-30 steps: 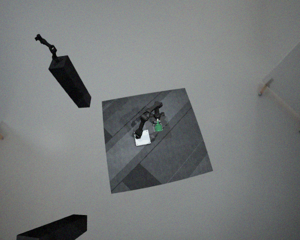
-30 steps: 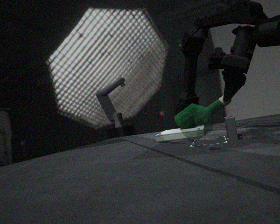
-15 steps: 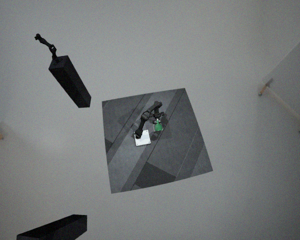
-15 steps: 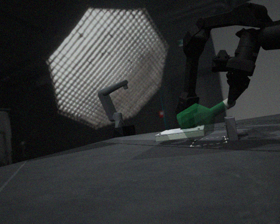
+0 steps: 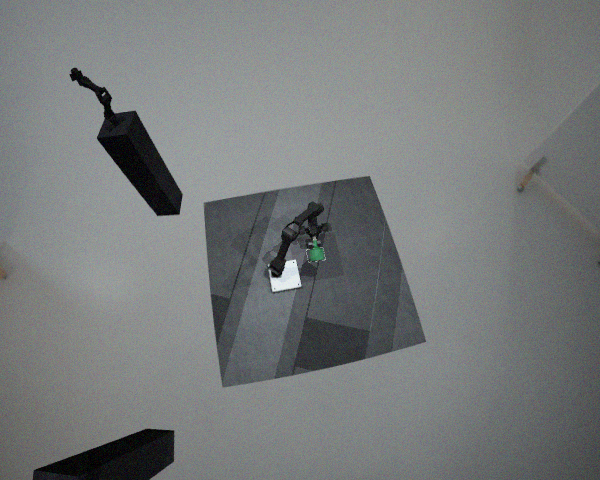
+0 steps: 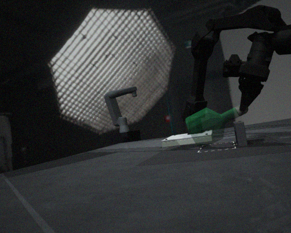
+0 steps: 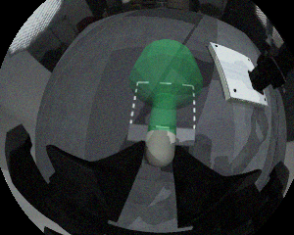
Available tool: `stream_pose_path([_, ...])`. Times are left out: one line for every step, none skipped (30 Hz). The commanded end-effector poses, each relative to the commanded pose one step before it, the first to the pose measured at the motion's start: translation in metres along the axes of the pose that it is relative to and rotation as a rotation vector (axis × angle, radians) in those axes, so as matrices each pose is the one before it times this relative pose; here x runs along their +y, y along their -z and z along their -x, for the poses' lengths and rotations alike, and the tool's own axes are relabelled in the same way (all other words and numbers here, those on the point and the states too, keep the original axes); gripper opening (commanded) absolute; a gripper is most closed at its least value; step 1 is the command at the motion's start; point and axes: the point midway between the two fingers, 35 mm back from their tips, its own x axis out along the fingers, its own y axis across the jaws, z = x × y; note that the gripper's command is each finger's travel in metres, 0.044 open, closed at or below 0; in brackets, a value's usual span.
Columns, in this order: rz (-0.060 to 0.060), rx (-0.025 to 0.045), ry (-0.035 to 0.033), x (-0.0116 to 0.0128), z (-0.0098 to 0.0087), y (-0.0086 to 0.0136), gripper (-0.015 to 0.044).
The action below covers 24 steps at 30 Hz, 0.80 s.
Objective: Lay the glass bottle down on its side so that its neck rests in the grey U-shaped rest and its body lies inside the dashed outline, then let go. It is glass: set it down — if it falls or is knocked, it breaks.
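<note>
One green, see-through glass bottle (image 5: 316, 253) (image 6: 205, 120) (image 7: 167, 69) with a pale neck end hangs above one dark, square-edged tabletop (image 5: 259, 335) (image 6: 140, 188) (image 7: 88, 98), tilted, its broad body lower than its neck. One black two-fingered gripper (image 5: 314, 240) (image 6: 243, 110) (image 7: 159, 148) pinches it by the pale end of the neck, at the end of one black jointed arm (image 5: 290, 232) (image 6: 253, 18) (image 7: 267, 73). Below lies one outline of white dashes (image 5: 325, 254) (image 6: 217, 149) (image 7: 194, 108); in the wrist view the body overlaps its far edge. At the outline's neck end stands one upright grey rest (image 6: 240, 134) (image 7: 186, 135), apart from the neck above it in the exterior view and too small to make out in the top view. One flat white square plate (image 5: 286, 279) (image 6: 188, 138) (image 7: 237, 73) lies to the left of the outline in the top view; three dark spots show on it in the wrist view, with faint marks too blurred to read. Elsewhere in the top view are two large black blocks, one at far left (image 5: 145, 165) and one at near left (image 5: 135, 454), the far one bearing a second, smaller black arm (image 5: 104, 95). The exterior view shows one grey robot arm (image 6: 113, 108) before one bright, many-sided latticed panel (image 6: 110, 70), and one small teal-and-white patch (image 6: 188, 43), too blurred to tell any lettering.
</note>
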Motion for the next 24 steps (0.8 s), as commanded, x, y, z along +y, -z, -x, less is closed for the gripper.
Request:
stream_pose_path([-0.0026, -0.00136, 0.00304, -0.00092, -0.00338, 0.00354, 0.0107])
stream_pose_path([0.0005, 0.00032, -0.00058, -0.00009, -0.0003, 0.00057, 0.0107])
stream_pose_path([0.0005, 0.00032, -0.00058, -0.00009, -0.0003, 0.00057, 0.0107])
stream_pose_path([0.0005, 0.00033, -0.00058, -0.00009, -0.0003, 0.00057, 0.0107])
stream_pose_path([0.0005, 0.00033, -0.00057, -0.00009, -0.00031, 0.00056, 0.0107])
stream_pose_path([0.0005, 0.00034, -0.00057, -0.00009, -0.00031, 0.00056, 0.0107])
stream_pose_path([0.0005, 0.00034, -0.00057, -0.00009, -0.00031, 0.00056, 0.0107])
stream_pose_path([0.0005, 0.00034, -0.00057, -0.00009, -0.00031, 0.00056, 0.0107])
stream_pose_path([0.0005, 0.00035, -0.00057, -0.00009, -0.00032, 0.00056, 0.0107])
stream_pose_path([0.0005, 0.00035, -0.00057, -0.00009, -0.00032, 0.00056, 0.0107])
stream_pose_path([0.0005, 0.00036, -0.00057, -0.00009, -0.00032, 0.00055, 0.0107])
stream_pose_path([0.0005, 0.00036, -0.00057, -0.00009, -0.00032, 0.00055, 0.0107])
stream_pose_path([0.0005, 0.00036, -0.00057, -0.00009, -0.00033, 0.00055, 0.0107])
stream_pose_path([0.0005, 0.00037, -0.00057, -0.00009, -0.00033, 0.00055, 0.0107])
stream_pose_path([0.0005, 0.00037, -0.00057, -0.00009, -0.00033, 0.00055, 0.0107])
stream_pose_path([0.0005, 0.00037, -0.00057, -0.00009, -0.00033, 0.00055, 0.0107])
stream_pose_path([0.0005, 0.00038, -0.00057, -0.00009, -0.00034, 0.00054, 0.0107])
stream_pose_path([0.0005, 0.00038, -0.00057, -0.00009, -0.00034, 0.00054, 0.0107])
stream_pose_path([0.0005, 0.00038, -0.00057, -0.00009, -0.00034, 0.00054, 0.0107])
stream_pose_path([0.0005, 0.00039, -0.00057, -0.00009, -0.00034, 0.00054, 0.0107])
stream_pose_path([0.0005, 0.00039, -0.00057, -0.00009, -0.00035, 0.00054, 0.0107])
stream_pose_path([0.0005, 0.00039, -0.00057, -0.00009, -0.00035, 0.00054, 0.0107])
stream_pose_path([0.0005, 0.00039, -0.00056, -0.00009, -0.00035, 0.00053, 0.0107])
stream_pose_path([0.0005, 0.00039, -0.00056, -0.00009, -0.00035, 0.00053, 0.0107])
